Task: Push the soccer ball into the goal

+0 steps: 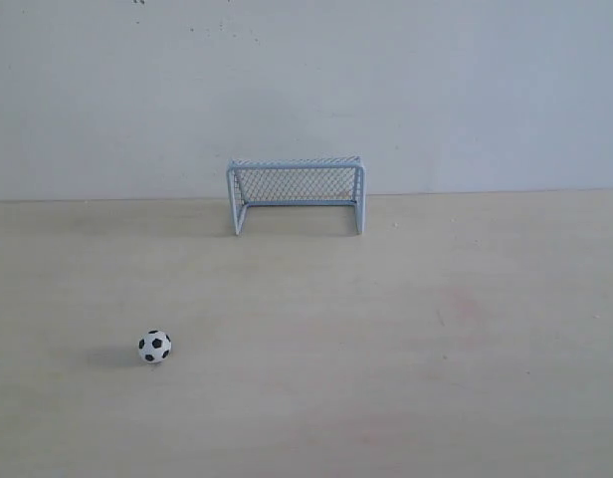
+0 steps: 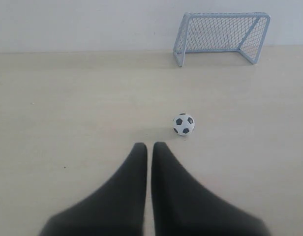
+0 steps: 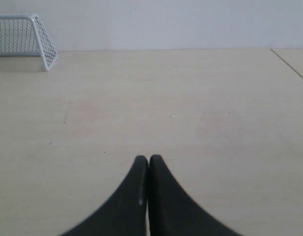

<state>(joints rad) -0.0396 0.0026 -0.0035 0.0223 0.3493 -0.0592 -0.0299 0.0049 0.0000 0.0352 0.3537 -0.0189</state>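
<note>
The soccer ball point(image 1: 155, 346), tiny, white with black patches, rests on the pale table at the front left. The goal point(image 1: 296, 193), grey-white frame with pale mesh, stands at the back centre against the wall, its mouth facing forward. Neither gripper shows in the exterior view. In the left wrist view my left gripper point(image 2: 149, 145) is shut on nothing, a short way in front of the soccer ball point(image 2: 183, 124), with the goal point(image 2: 221, 38) far beyond it. In the right wrist view my right gripper point(image 3: 148, 159) is shut and empty; the goal point(image 3: 26, 38) is far off to one side.
A plain pale wall point(image 1: 306, 90) rises behind the wooden table point(image 1: 406, 339). In the right wrist view a table seam or edge point(image 3: 290, 65) runs diagonally at the far side.
</note>
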